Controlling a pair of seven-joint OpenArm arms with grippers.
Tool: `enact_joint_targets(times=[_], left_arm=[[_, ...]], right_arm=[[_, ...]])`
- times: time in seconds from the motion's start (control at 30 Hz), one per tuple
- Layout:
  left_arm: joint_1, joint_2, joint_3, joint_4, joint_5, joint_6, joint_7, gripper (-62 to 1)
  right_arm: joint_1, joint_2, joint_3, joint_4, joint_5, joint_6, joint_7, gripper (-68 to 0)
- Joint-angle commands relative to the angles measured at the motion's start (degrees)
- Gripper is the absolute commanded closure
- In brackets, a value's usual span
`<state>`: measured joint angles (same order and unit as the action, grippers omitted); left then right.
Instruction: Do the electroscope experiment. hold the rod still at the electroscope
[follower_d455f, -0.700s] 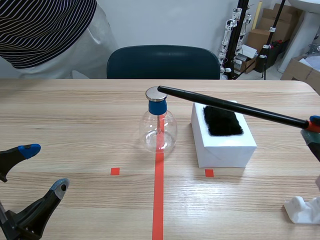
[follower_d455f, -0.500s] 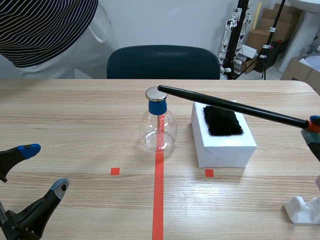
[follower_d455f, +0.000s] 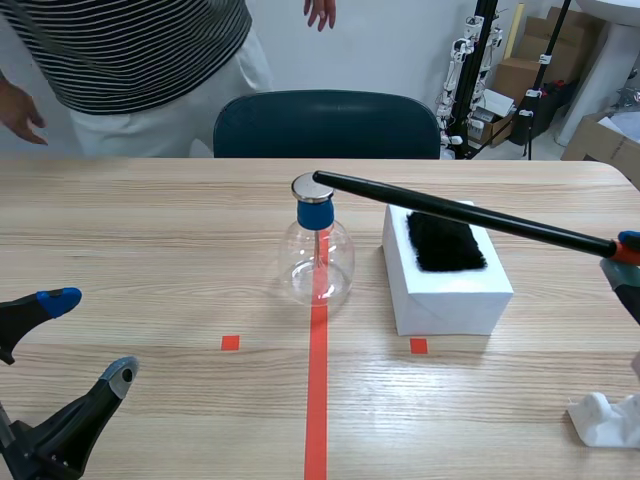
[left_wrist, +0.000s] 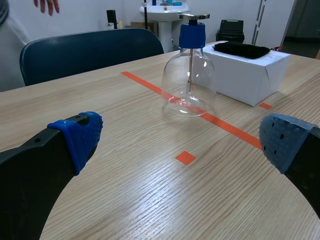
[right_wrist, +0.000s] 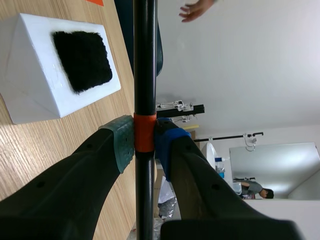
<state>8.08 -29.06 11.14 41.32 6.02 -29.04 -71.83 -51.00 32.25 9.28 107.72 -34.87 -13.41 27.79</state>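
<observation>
Scene view: the right gripper (follower_d455f: 624, 252), closed on the rod (follower_d455f: 450, 210) near its orange-banded end, holds it out over the desk (follower_d455f: 150, 240). Far ahead of this gripper the rod's free tip lies at the metal top plate of the electroscope (follower_d455f: 318, 245); whether it touches cannot be told. Between gripper and electroscope, under the rod's middle, stands a white box (follower_d455f: 450, 295) with a black pad (follower_d455f: 445, 242) on top. The left gripper (follower_d455f: 90, 335) rests low over the desk, fingers spread and holding nothing, well apart from the electroscope. A person (follower_d455f: 140, 50) stands beyond the desk. Left wrist view: ahead of the wide-open left gripper (left_wrist: 182, 142) the electroscope (left_wrist: 189, 75) stands upright on the red tape line, the box just beside it. Right wrist view: the right gripper (right_wrist: 145, 145) clamps the rod (right_wrist: 145, 60) at its orange band, with the box (right_wrist: 35, 90) ahead and to one side. Judged step: the hold at the electroscope is in hand. The next move calls for no travel, only a firm grip and a motionless right arm, so that the tip neither drifts from the plate nor knocks the electroscope.
</observation>
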Motion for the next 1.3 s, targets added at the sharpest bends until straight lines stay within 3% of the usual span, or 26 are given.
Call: enact_joint_targets(times=[0.0, 0.33, 0.43, 0.6, 0.83, 1.07, 1.27], left_arm=[[0.0, -0.7, -0.2, 0.3, -0.5, -0.1, -0.8, -62.3], [0.0, -0.7, -0.2, 0.3, -0.5, -0.1, -0.8, -62.3], [0.0, -0.7, -0.2, 0.3, -0.5, -0.1, -0.8, -62.3], [0.0, -0.7, -0.2, 0.3, -0.5, -0.1, -0.9, -62.3], [0.0, -0.7, -0.2, 0.3, -0.5, -0.1, -0.8, -62.3], [0.0, -0.7, -0.2, 0.3, -0.5, -0.1, -0.8, -62.3], [0.0, -0.7, -0.2, 0.3, -0.5, -0.1, -0.8, -62.3]], right_arm=[[0.5, 0.7, 0.3, 0.4, 0.8, -0.7, 0.4, 0.0], [0.2, 0.6, 0.4, 0.6, 1.1, -2.2, 0.6, 0.0], [-0.3, 0.0, 0.4, 1.4, 1.1, -4.2, -0.2, 0.0], [-0.4, -0.5, 0.5, 4.7, 1.0, -6.8, -5.0, 0.0], [4.6, 0.2, 1.6, 6.1, 0.3, -6.7, -11.6, 0.0], [11.0, 3.8, 1.6, 5.7, -1.3, -6.6, -20.3, 0.0], [15.0, 6.6, 1.7, 1.4, -3.8, -6.5, -22.0, 0.0]])
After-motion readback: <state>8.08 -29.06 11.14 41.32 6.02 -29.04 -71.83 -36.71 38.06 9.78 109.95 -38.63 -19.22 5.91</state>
